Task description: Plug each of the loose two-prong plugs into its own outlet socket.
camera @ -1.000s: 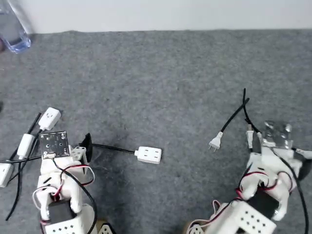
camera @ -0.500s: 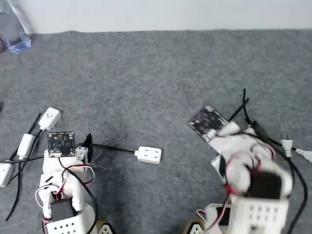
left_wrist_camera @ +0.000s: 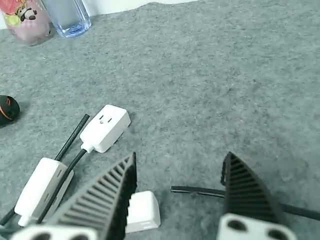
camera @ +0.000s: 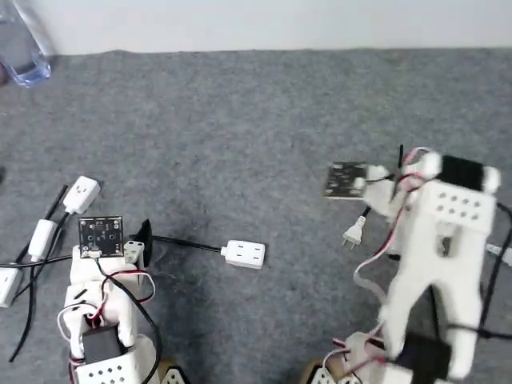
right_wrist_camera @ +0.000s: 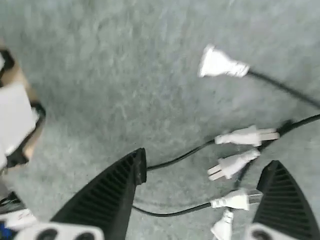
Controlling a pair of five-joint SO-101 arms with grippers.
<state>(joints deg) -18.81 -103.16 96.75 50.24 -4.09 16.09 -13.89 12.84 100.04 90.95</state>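
Observation:
A white outlet socket [camera: 244,254] on a black cord lies in the middle of the grey carpet. Three more white sockets [camera: 82,194] [camera: 42,238] [camera: 6,285] lie at the left. My left gripper [left_wrist_camera: 181,159] stands open over the carpet, near a socket [left_wrist_camera: 105,127] and a black cord [left_wrist_camera: 200,191]. One white two-prong plug [camera: 353,234] lies right of centre beside the raised right arm [camera: 440,232]. My right gripper [right_wrist_camera: 206,159] hangs open above several loose plugs [right_wrist_camera: 245,135] [right_wrist_camera: 232,164] [right_wrist_camera: 220,64], holding nothing.
A clear glass [camera: 22,48] stands at the back left corner, with a pink cup [left_wrist_camera: 25,20] beside it. A small dark object [left_wrist_camera: 7,109] lies on the carpet at the left. Black cords [camera: 24,300] trail around the left sockets. The white wall [camera: 264,24] bounds the far edge.
The right arm has lifted from the right edge and swung up and inward over the plugs. The left arm has barely shifted.

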